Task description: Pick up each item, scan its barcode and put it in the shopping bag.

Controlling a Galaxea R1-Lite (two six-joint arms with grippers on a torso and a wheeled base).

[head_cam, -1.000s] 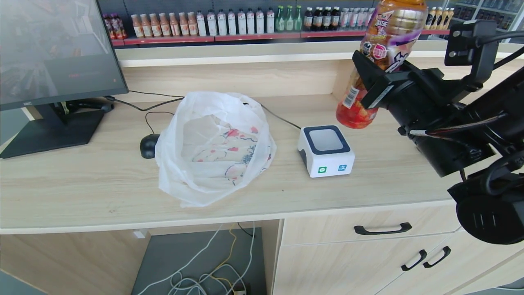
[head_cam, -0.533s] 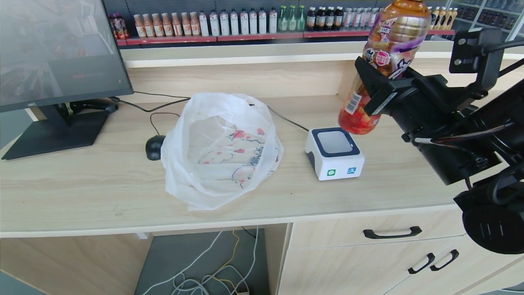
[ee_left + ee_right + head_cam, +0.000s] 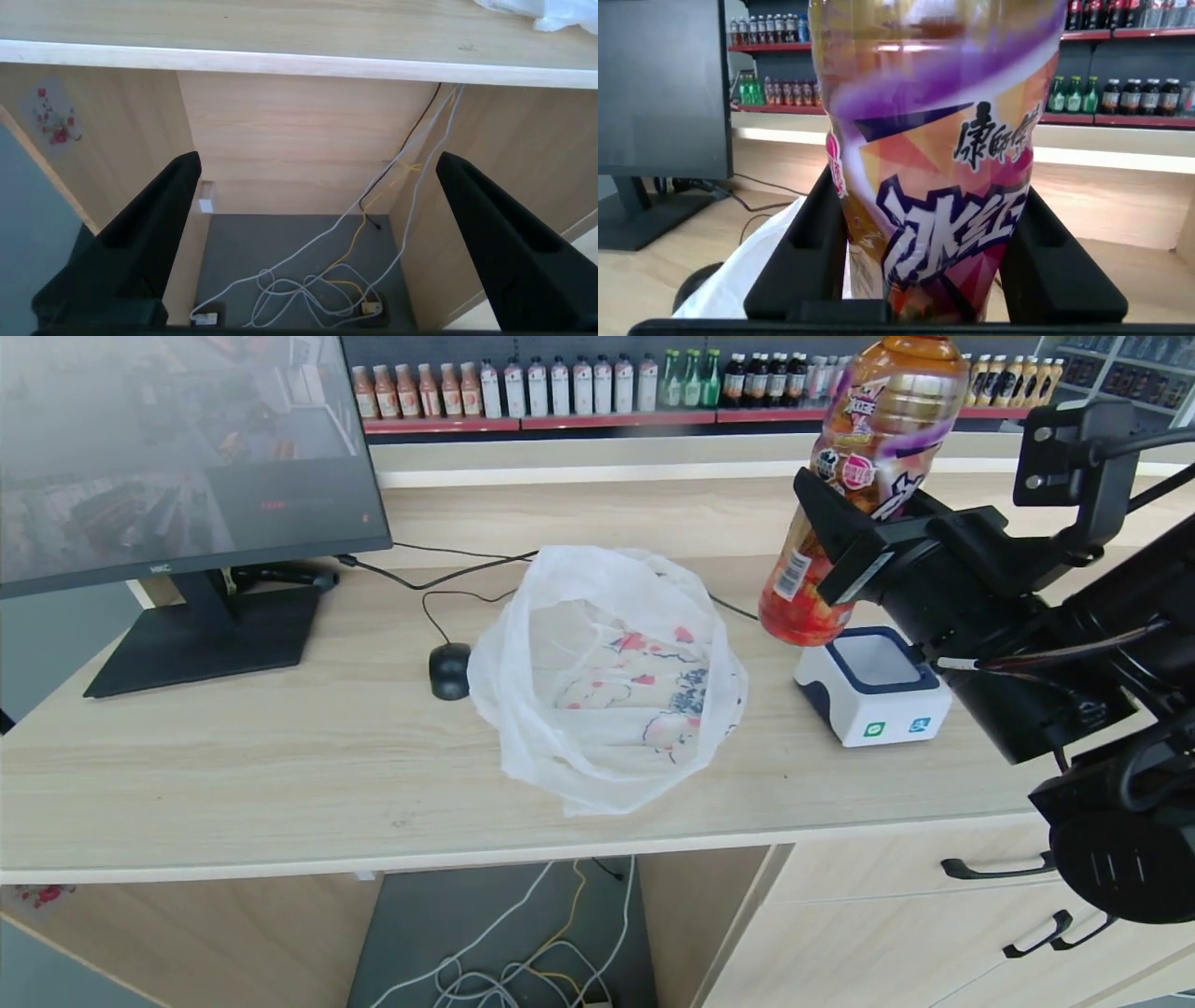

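Observation:
My right gripper (image 3: 864, 518) is shut on a tall bottle of orange-red drink (image 3: 887, 401) with a purple and orange label. It holds the bottle tilted in the air, the base hanging above the far left corner of the white scanner (image 3: 873, 695). A barcode (image 3: 792, 575) shows low on the bottle's side. In the right wrist view the bottle (image 3: 929, 168) stands between the black fingers (image 3: 808, 243). The white plastic shopping bag (image 3: 607, 672) lies open on the counter, left of the scanner. My left gripper (image 3: 318, 247) is open in front of the counter's edge, holding nothing.
A monitor (image 3: 177, 448) on a black stand fills the counter's back left, with a black mouse (image 3: 450, 670) and cables beside the bag. Shelves of bottles (image 3: 579, 383) line the back wall. Drawers (image 3: 999, 870) sit under the counter at right, and loose cables (image 3: 308, 280) lie on the floor below.
The head camera has swung left, so the counter's things slid right in the picture. The held bottle has come from right of the scanner to over its left corner, nearer the bag.

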